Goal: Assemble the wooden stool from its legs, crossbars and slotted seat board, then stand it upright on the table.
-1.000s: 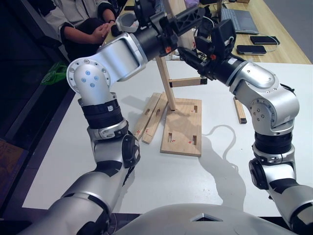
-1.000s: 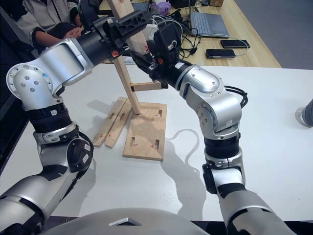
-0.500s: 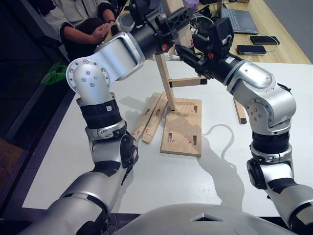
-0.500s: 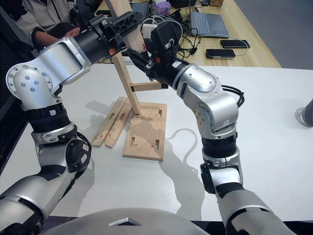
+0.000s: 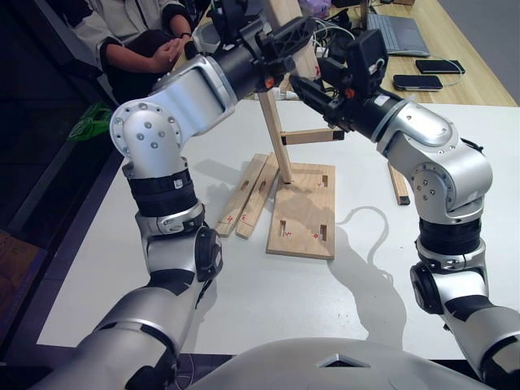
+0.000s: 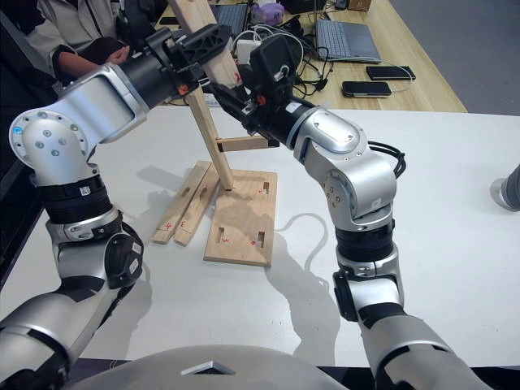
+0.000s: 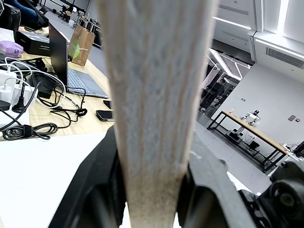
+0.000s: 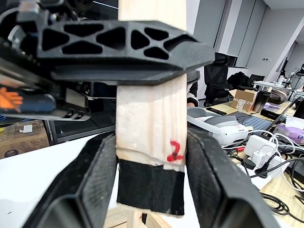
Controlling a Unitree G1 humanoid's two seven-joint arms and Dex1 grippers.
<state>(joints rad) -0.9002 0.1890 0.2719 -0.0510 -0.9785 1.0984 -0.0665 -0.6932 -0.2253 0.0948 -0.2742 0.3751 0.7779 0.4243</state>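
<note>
While the long pale wooden stool leg point(image 5: 276, 138) leaned on the flat slotted seat board point(image 5: 305, 219) at mid-frame, the left gripper point(image 5: 286, 36) and right gripper point(image 5: 302, 84) both had their fingers on a separate leg you held in the air above it, upper centre. Uneven pressure from either arm could have twisted that separate leg above the short crossbar point(image 5: 313, 136) jutting sideways.

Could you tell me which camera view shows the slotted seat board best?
The left eye view: the seat board lies whole and flat on the table, slots visible. The right eye view shows it likewise; both wrist views face the gripped leg.
</note>
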